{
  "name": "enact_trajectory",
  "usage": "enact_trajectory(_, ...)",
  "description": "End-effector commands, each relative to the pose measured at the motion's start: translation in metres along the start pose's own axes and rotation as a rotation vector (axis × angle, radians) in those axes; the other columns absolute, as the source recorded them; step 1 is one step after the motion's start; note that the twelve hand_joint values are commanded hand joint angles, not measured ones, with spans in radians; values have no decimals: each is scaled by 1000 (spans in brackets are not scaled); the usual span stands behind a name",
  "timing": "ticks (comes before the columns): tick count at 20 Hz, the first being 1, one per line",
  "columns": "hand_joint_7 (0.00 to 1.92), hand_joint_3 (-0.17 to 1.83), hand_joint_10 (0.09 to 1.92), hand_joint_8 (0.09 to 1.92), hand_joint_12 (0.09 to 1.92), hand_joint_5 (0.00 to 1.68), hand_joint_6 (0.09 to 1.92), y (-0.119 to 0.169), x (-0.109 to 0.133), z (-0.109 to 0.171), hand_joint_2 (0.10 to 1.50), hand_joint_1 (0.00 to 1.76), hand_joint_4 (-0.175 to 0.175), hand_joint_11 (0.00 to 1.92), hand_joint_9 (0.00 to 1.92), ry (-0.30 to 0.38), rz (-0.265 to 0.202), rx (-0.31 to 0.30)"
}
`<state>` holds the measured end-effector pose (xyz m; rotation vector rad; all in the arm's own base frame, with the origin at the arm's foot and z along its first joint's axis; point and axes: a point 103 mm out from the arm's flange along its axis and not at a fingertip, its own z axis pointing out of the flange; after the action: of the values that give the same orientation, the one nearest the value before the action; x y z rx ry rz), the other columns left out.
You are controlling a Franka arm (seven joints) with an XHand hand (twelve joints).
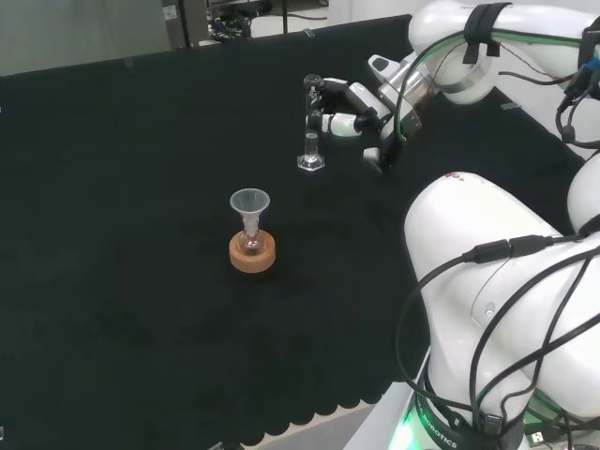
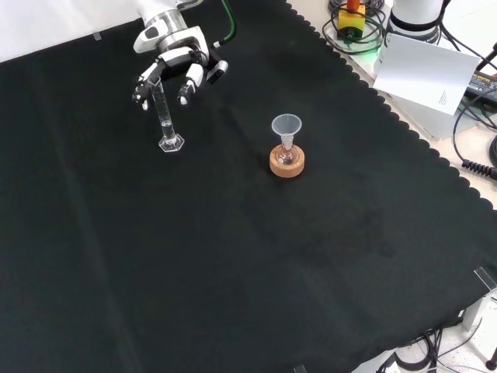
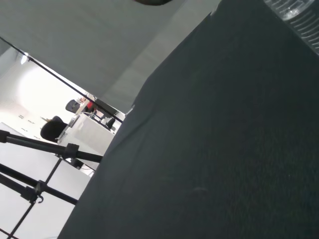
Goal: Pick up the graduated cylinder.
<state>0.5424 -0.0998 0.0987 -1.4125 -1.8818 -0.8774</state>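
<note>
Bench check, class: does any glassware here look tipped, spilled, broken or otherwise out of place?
Nothing stands out. The graduated cylinder stands upright on its base with the hand at its top. The funnel sits upright in a small flask on its cork ring. The black cloth shows no spill.

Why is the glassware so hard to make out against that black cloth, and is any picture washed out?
Head view: the graduated cylinder shows mainly as faint glints. Front view: its hexagonal foot catches light, and the funnel rim reads clearly. Wrist view: the room behind is overexposed white, while the cloth stays dim.

No legible text or labels.
</note>
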Motion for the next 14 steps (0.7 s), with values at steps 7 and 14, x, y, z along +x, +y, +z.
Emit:
enact_trajectory(7, 366, -175, 551, 606, 1304, 456, 87, 7, -6, 19, 1022, 1023, -38, 365, 585, 74, -3, -23)
enact_trajectory(14, 461, -175, 527, 591, 1279, 532, 87, 13, -4, 33, 1025, 1051, -28, 417, 662, 71, 3, -39)
